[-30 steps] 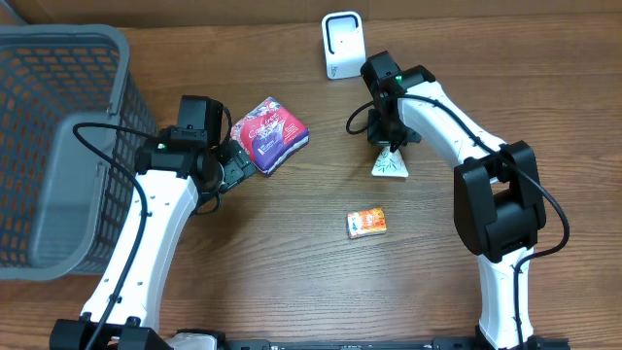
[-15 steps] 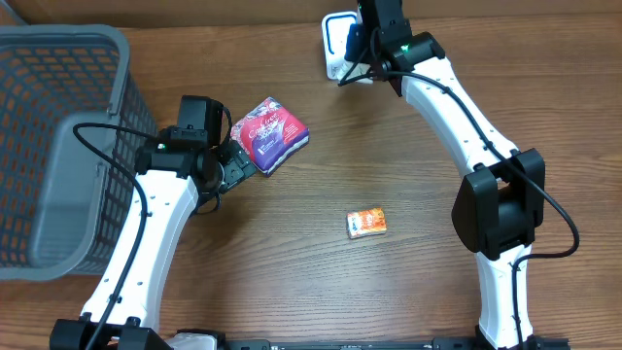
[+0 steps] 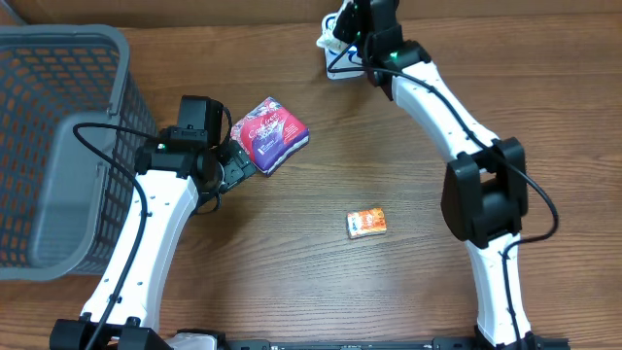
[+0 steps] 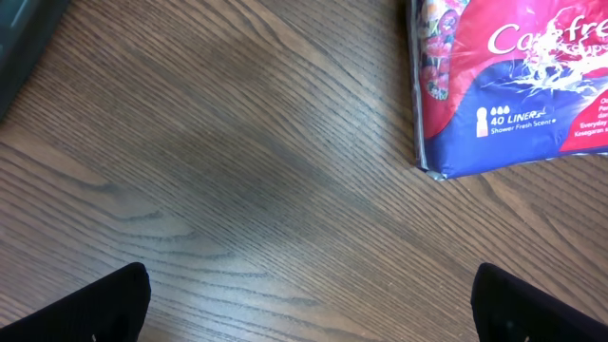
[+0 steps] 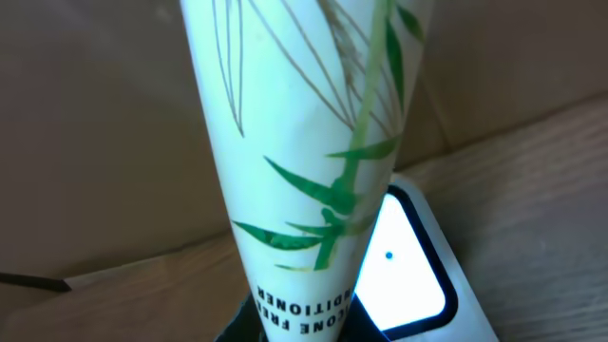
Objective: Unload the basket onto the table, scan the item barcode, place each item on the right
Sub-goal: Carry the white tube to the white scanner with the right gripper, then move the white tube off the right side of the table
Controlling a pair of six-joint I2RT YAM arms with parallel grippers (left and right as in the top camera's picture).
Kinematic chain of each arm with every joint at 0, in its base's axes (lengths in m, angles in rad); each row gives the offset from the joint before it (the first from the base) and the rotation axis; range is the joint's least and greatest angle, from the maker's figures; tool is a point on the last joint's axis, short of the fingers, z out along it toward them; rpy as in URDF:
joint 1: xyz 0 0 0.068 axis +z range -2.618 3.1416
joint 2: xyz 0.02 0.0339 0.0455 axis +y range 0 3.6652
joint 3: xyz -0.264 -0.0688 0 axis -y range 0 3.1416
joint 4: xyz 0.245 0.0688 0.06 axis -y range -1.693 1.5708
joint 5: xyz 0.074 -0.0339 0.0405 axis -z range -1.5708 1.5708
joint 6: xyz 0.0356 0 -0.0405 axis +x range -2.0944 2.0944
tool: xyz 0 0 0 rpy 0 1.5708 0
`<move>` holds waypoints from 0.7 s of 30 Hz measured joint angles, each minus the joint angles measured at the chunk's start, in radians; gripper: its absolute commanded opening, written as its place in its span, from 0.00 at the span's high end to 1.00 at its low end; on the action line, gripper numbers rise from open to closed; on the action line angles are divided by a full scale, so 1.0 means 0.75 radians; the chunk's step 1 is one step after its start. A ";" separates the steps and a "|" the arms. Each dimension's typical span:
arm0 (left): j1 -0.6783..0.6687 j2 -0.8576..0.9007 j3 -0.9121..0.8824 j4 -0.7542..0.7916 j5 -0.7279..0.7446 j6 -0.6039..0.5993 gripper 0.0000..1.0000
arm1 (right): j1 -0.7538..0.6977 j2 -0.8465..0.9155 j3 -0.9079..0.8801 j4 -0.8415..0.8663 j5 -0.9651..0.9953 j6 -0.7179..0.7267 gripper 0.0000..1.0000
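My right gripper (image 3: pixel 348 25) was closed on a white tube (image 5: pixel 304 142) printed with green leaves. I gripped it at its narrow end, where upside-down lettering showed, and it widened away from my fingers. The tube was lifted off the bench (image 4: pixel 237 171), at the far edge of my reach.

The scanner (image 5: pixel 410 271) stood just beneath and beyond this gripper. Its lit white face, framed in black, showed right beside the tube's lower end. I could not tell whether the tube touched it.

My left gripper (image 4: pixel 328 313) was wide open and held nothing, its two dark fingertips well above bare wood. A red and blue liner pack (image 4: pixel 513 85) lay flat ahead of it and to its right, clear of both fingers.

A small orange box (image 3: pixel 366 223) lay on the bench well apart from both grippers, between my arms. A grey basket (image 3: pixel 119 60) sat out past my left arm.
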 measured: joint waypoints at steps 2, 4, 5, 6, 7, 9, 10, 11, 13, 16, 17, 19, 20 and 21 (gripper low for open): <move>0.000 0.000 0.000 0.001 0.000 0.000 0.00 | 0.000 0.032 0.000 0.010 -0.001 0.057 0.96; 0.000 0.000 0.000 0.000 0.000 0.000 0.00 | 0.000 0.048 0.000 0.010 -0.001 0.103 0.96; 0.000 0.000 0.000 0.001 0.000 0.000 0.00 | 0.000 0.053 0.000 0.010 -0.001 0.126 0.96; 0.000 0.000 0.000 0.000 0.000 0.000 0.00 | 0.000 0.054 0.000 0.013 -0.001 0.146 0.96; 0.000 0.000 0.000 0.001 0.000 0.000 0.00 | 0.000 0.054 0.000 0.020 -0.001 0.160 0.96; 0.000 0.000 0.000 0.000 0.000 0.000 0.00 | 0.000 0.054 0.000 0.037 0.000 0.179 0.96; 0.000 0.000 0.000 0.001 0.000 0.000 0.00 | 0.000 0.054 0.000 0.039 -0.001 0.185 0.96; 0.000 0.000 0.000 0.001 0.000 0.000 0.00 | 0.000 0.054 0.000 0.035 -0.001 0.189 0.96; 0.000 0.000 0.000 0.001 0.000 0.000 0.00 | -0.001 0.054 0.000 0.018 -0.001 0.195 0.96; 0.000 0.000 0.000 0.001 0.000 0.000 0.00 | -0.006 0.053 0.000 0.004 0.001 0.192 0.96; 0.000 0.000 0.000 0.001 0.000 0.000 0.00 | -0.011 0.051 0.000 -0.016 0.002 0.188 0.96; 0.000 0.000 0.000 0.000 0.000 0.000 0.00 | -0.029 0.042 0.000 -0.081 0.011 0.187 0.96; 0.000 0.000 0.000 0.000 0.000 0.000 0.00 | -0.041 0.036 0.000 -0.113 0.019 0.186 0.96; 0.000 0.000 0.000 0.000 0.000 0.000 0.00 | -0.061 0.024 0.000 -0.150 0.026 0.186 0.96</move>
